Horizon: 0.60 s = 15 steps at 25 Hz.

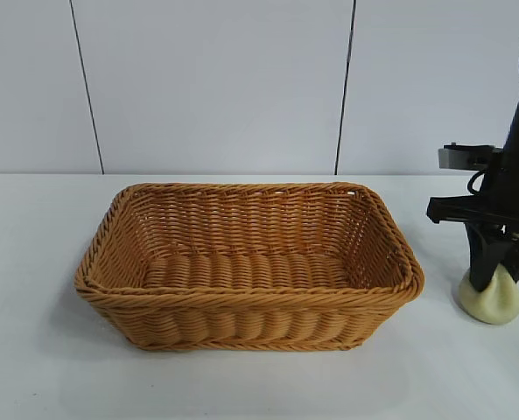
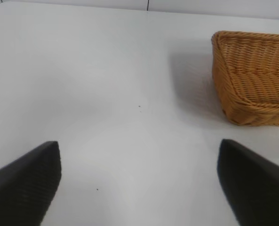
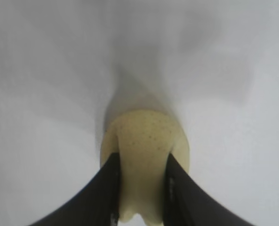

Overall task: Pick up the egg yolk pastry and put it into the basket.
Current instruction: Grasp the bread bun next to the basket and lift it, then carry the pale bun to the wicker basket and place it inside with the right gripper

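Over at the right side of the white worktop (image 1: pixel 31 367), the right end effector (image 1: pixel 497 278) has its two dark fingers pinched onto the egg yolk pastry (image 1: pixel 491 302), which sits on the surface just beside the basket's right end and outside it. From the right wrist view the squeeze is plain: the fingers (image 3: pixel 106 188) press into the soft pale dough so that it bulges between and around them, waisted where they bite. The grip looks taken from straight above, which I'd judge is the sensible way with a lump this small and rounded, since it leaves the bottom free to lift clear. Whether the pastry touches the worktop or is just off it I cannot tell; it looks to be resting there.

The basket (image 1: pixel 110 289) stands in the middle of the worktop, open side up, nothing visible inside it. Its braided rim rises well above the pastry's present height, so the carry will have to go up before it goes sideways, or the dough would catch the wicker.

The left end effector (image 2: pixel 139 183) hangs over bare worktop with its fingers spread wide apart and nothing between them, the basket's corner off to one side of its view. It appears to be idle, kept out of the way.
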Tool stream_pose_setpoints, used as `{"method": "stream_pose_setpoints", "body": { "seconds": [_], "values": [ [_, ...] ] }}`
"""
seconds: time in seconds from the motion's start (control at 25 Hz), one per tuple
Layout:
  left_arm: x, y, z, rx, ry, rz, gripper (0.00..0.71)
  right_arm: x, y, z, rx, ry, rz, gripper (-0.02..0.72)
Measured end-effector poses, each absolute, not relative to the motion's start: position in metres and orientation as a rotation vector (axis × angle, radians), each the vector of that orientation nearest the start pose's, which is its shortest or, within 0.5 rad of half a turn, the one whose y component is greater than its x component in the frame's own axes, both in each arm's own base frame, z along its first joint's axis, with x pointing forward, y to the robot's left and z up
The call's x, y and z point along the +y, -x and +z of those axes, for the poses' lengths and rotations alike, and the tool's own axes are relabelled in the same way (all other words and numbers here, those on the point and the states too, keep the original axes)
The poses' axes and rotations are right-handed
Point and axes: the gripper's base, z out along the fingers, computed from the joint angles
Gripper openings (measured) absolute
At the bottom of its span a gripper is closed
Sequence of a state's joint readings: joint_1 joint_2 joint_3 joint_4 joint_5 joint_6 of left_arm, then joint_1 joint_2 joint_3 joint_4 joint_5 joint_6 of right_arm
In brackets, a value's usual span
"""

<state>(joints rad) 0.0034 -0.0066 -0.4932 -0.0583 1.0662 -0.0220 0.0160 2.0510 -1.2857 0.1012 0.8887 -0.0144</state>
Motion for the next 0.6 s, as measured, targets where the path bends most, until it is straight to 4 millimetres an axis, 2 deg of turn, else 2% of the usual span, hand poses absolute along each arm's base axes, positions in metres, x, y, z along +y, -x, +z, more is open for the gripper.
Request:
{"method": "stream_pose_setpoints", "body": {
  "seconds": [0.24,0.44,0.6],
  "values": [
    [-0.005,0.005,0.275,2.049,0.023,-0.081,0.695,0.013,-0.373,0.141,3.093,-0.049,0.124,0.151],
    [-0.005,0.005,0.275,2.049,0.023,-0.081,0.695,0.013,-0.371,0.154,3.079,-0.039,0.126,0.034],
    [-0.005,0.005,0.275,2.049,0.023,-0.081,0.695,0.013,-0.368,0.17,3.046,-0.035,0.127,0.004]
  ]
}}
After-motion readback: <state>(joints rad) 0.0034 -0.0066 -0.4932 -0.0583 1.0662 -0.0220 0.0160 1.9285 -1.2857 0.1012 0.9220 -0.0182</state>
